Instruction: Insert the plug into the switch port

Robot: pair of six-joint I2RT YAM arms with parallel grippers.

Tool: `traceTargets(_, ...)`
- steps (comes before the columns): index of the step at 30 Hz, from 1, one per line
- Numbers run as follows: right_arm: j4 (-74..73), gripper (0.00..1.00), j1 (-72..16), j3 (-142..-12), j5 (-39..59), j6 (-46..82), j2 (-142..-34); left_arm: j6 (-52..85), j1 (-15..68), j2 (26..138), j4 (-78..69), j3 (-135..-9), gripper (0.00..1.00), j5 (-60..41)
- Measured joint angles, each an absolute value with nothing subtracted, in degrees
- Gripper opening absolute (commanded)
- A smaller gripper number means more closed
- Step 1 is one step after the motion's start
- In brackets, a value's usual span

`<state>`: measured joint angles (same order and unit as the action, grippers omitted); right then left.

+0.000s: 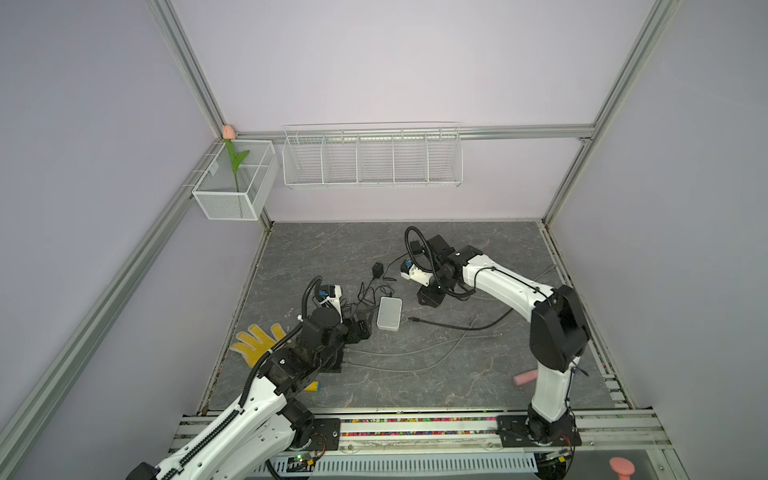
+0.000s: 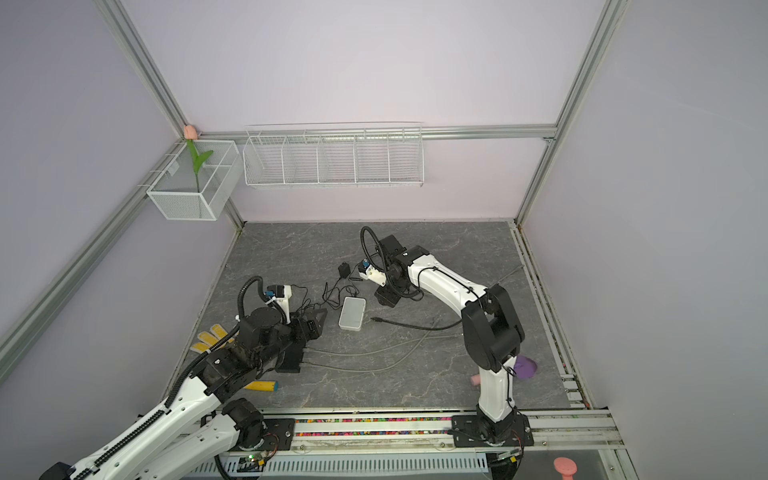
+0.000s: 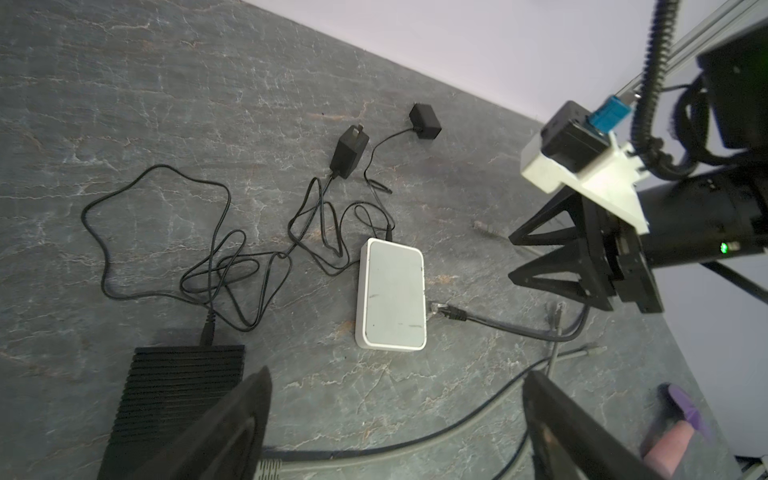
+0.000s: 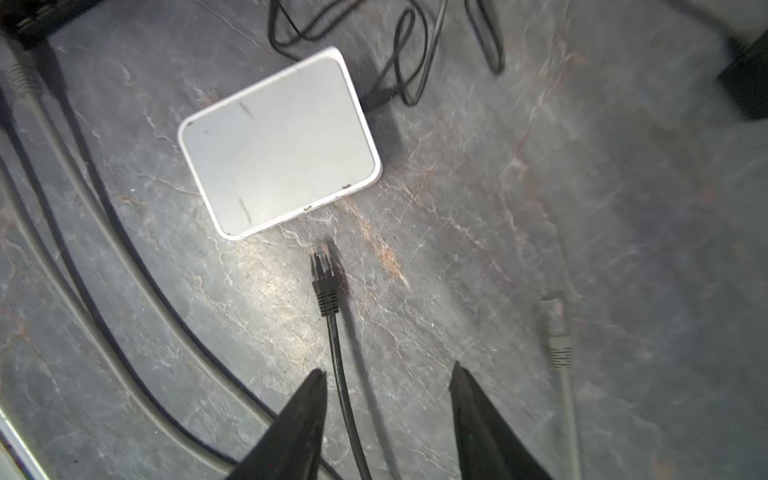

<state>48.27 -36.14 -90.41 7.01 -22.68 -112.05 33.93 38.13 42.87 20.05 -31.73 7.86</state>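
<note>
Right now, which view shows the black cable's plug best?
Right wrist: the black plug sits close up, mid-frame, just short of the white switch. Left wrist shows it smaller; in both top views it is a tiny dark tip.

On the desk [image 1: 478, 249], the plug [image 1: 412, 319] lies just right of the switch [image 1: 389, 313], not touching; tangled cords [image 1: 368, 291] lie behind-left.

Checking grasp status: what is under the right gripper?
The black cable lies on the table beneath the open right gripper, its plug short of the switch. The ports are hidden.
</note>
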Motion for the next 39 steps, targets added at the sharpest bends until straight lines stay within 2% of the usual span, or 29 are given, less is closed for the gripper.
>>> traceTargets(6,52.34,0.52,-36.53,-87.57,10.76,-21.58,-114.83,34.79,31.59,51.81,15.53,-29.65,0.83,-0.91)
traceTargets(13,52.27,0.48,-38.06,-87.57,11.20,-21.67,-115.22,34.89,29.98,61.49,9.28,-29.39,0.81,-6.90)
traceTargets(20,51.90,0.38,-38.72,-87.57,9.02,-21.93,-118.48,34.30,29.82,70.50,7.57,-31.73,0.79,-8.45)
traceTargets(23,51.31,0.30,-38.74,-87.57,8.38,-22.20,-118.96,33.82,29.74,73.30,7.55,-33.65,0.77,-8.67)
traceTargets(30,49.95,0.19,-39.31,-87.39,8.34,-22.33,-118.96,32.58,29.63,79.42,7.40,-37.34,0.72,-9.23)
traceTargets(34,47.94,0.07,-40.05,-85.58,8.38,-22.13,-118.89,32.05,29.63,83.07,7.33,-39.07,0.66,-10.13)
traceTargets(39,42.52,0.07,-41.52,-80.66,5.17,-20.97,-115.48,31.24,29.61,85.27,7.35,-39.59,0.61,-10.59)
